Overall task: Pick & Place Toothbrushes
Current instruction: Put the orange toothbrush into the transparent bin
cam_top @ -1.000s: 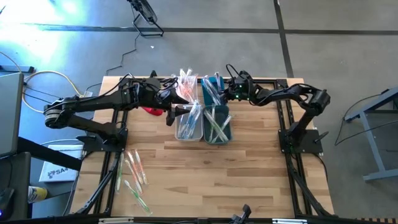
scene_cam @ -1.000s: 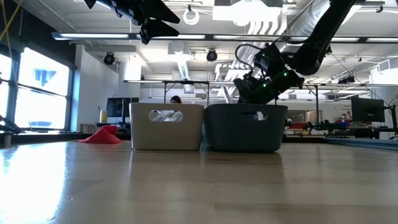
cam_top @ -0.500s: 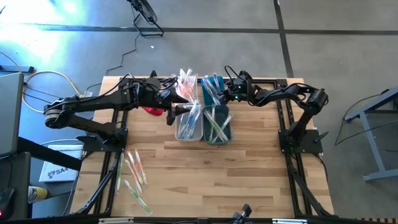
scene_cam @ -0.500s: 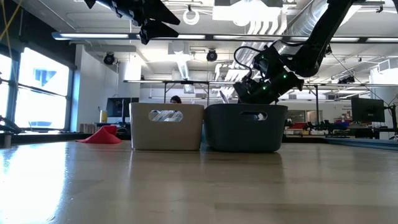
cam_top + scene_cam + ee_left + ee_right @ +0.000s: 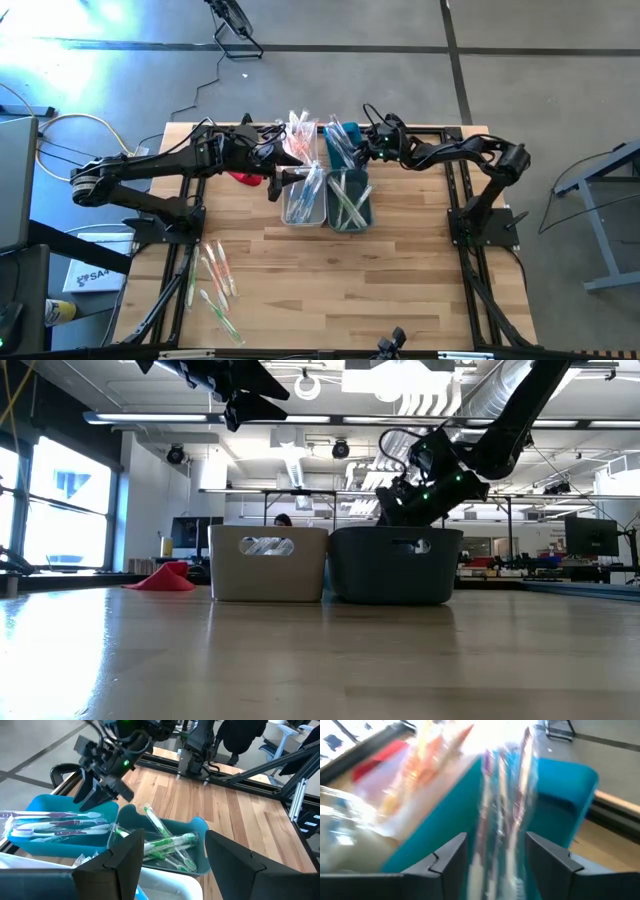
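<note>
Four small bins stand in a square at the table's far middle. The far teal bin [image 5: 45,847] holds purple and blue toothbrushes [image 5: 55,824], and the near dark teal bin [image 5: 200,827] holds green ones [image 5: 167,842]. My right gripper [image 5: 102,795] hangs open just over the far teal bin, fingers on either side of its toothbrushes [image 5: 505,795], none gripped. My left gripper [image 5: 283,183] stands open above the near white bin [image 5: 303,213], with nothing in it. More toothbrushes [image 5: 215,280] lie loose on the table's near left.
The far white bin [image 5: 296,135] holds pink and orange toothbrushes. A red cloth [image 5: 241,178] lies under my left arm, left of the bins. Bare wood stretches between the bins and the near edge. Black frame rails run along the table's sides.
My right gripper has stayed over the far teal bin and opened. A pale wrapped toothbrush that showed slanting under its fingers half a second ago in the low view is gone from there now.
</note>
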Motion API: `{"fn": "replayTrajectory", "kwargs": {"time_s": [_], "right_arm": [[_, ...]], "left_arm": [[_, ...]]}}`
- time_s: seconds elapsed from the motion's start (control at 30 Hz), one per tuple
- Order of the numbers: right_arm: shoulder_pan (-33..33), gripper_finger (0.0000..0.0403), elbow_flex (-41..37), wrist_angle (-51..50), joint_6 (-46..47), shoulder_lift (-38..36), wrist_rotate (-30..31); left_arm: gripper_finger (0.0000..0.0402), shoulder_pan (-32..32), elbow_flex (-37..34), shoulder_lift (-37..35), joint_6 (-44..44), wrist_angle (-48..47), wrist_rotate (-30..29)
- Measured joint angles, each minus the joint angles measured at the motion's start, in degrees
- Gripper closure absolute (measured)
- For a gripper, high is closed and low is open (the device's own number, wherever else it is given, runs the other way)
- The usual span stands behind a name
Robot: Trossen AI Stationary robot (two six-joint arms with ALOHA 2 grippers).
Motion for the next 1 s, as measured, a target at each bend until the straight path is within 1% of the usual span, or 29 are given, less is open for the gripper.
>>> {"fn": "replayTrajectory", "kwargs": {"time_s": [0.17,0.3,0.43,0.53,0.63,0.8,0.87,1.0], "right_arm": [[0.0,0.0227,0.0,0.13,-0.04,-4.28,-3.99],[0.0,0.0247,0.0,0.36,-0.2,-8.6,-9.14],[0.16,0.0277,0.0,0.35,-0.26,-11.26,-15.04],[0.74,0.0308,0.0,0.28,-0.47,-11.54,-17.36],[1.09,0.0341,0.0,0.1,-1.88,-11.54,-18.93],[2.81,0.0389,0.0,-0.27,-2.78,-11.56,-18.8],[3.71,0.0396,0.0,-0.12,-2.87,-11.56,-18.9],[5.93,0.04,0.0,1.65,-3.4,-11.56,-18.77]], "left_arm": [[0.0194,0.0,0.0,0.0,0.0,0.0,-0.15],[0.0194,0.0,0.0,0.0,0.0,-0.02,-0.15],[0.0194,0.0,0.0,0.0,0.01,-0.02,-0.13],[0.0194,0.0,0.0,0.0,0.95,-0.02,-0.13],[0.0194,0.0,0.0,0.0,1.97,-0.02,-0.11],[0.0194,0.0,0.0,0.02,1.94,-0.9,-0.11],[0.0194,0.0,0.0,0.02,1.68,-1.37,-0.09],[0.0194,0.0,0.0,0.04,1.54,-2.2,-0.09]]}}
